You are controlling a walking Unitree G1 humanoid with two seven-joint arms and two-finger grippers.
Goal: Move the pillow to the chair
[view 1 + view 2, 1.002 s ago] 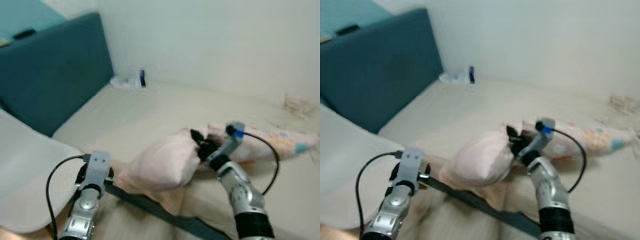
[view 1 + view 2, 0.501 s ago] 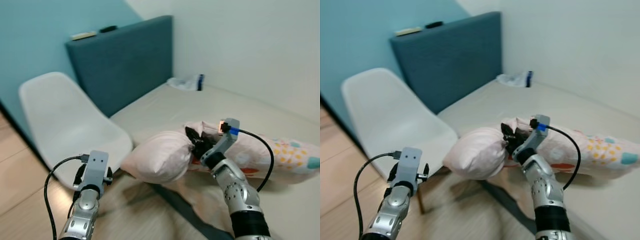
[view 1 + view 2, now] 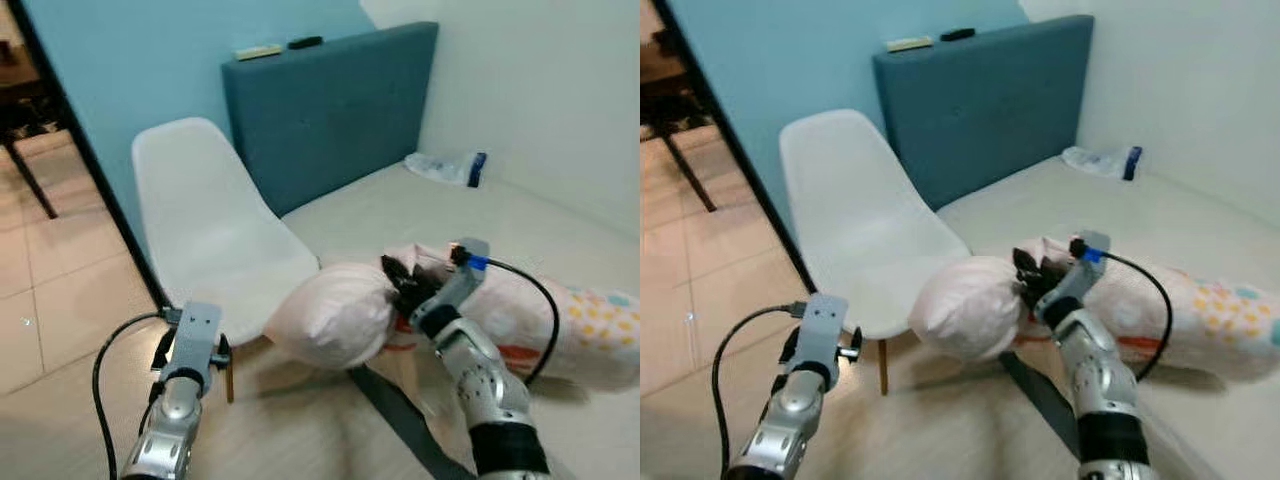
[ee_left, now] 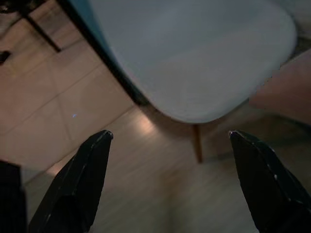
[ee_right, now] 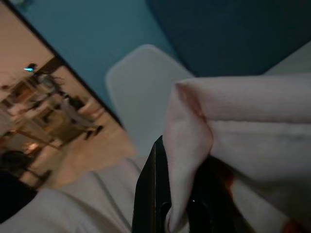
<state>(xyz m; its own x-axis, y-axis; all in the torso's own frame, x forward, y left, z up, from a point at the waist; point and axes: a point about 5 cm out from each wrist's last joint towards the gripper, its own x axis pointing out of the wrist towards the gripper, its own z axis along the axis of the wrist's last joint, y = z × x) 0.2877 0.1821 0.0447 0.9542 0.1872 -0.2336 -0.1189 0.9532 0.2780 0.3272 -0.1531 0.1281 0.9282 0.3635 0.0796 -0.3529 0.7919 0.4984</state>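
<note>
Pink pillow [image 3: 335, 315]: pinched tight by right claw [image 3: 404, 283], beside white chair [image 3: 215, 235].
Left claw [image 4: 167, 187]: wide open, holding nothing, above the floor [image 4: 146, 204].
Bed [image 3: 420, 215]: plastic bag [image 3: 445, 167].

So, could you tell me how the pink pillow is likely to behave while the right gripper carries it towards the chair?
The pillow probably flops: its fabric bunches where the right gripper pinches it. It seems light for its bulk, hanging from one pinch. It may sag on the white chair.

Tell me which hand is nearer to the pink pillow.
Right. The right hand is shut on the pink pillow, pinching its fabric. The left hand hangs open, apart from it, over the floor by the white chair.
</note>
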